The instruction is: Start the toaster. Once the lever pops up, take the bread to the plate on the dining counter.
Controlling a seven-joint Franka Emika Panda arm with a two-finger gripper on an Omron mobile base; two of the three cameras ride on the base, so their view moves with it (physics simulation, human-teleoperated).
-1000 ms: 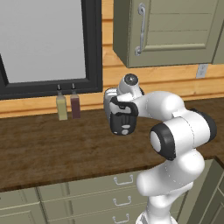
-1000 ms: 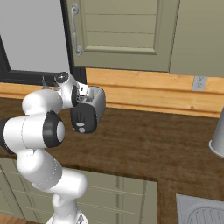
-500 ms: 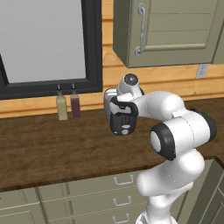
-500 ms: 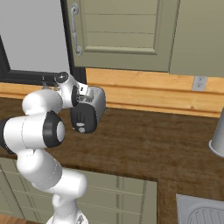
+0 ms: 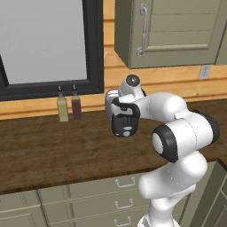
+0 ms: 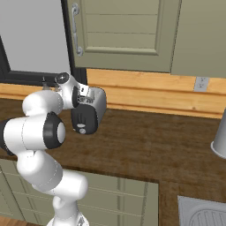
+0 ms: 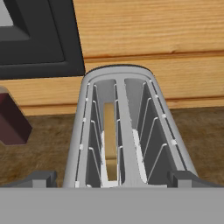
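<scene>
The silver toaster (image 5: 111, 104) stands at the back of the dark wood countertop, its black end panel (image 5: 124, 126) turned toward me. My gripper (image 5: 126, 107) hangs right over that end, open, with one fingertip (image 7: 41, 178) on each side of the toaster (image 7: 120, 131). Low in the left slot sits the bread (image 7: 110, 142), a tan strip seen edge-on. On the panel (image 6: 84, 118) the round knob (image 6: 81, 130) shows, but my hand covers the lever. The plate and the dining counter are out of view.
Two bottles, one pale (image 5: 62, 108) and one dark red (image 5: 76, 106), stand left of the toaster below the black-framed window. A cabinet door (image 5: 173, 31) hangs overhead. At the right are a grey metal vessel (image 6: 219, 141) and a sink (image 6: 203, 212).
</scene>
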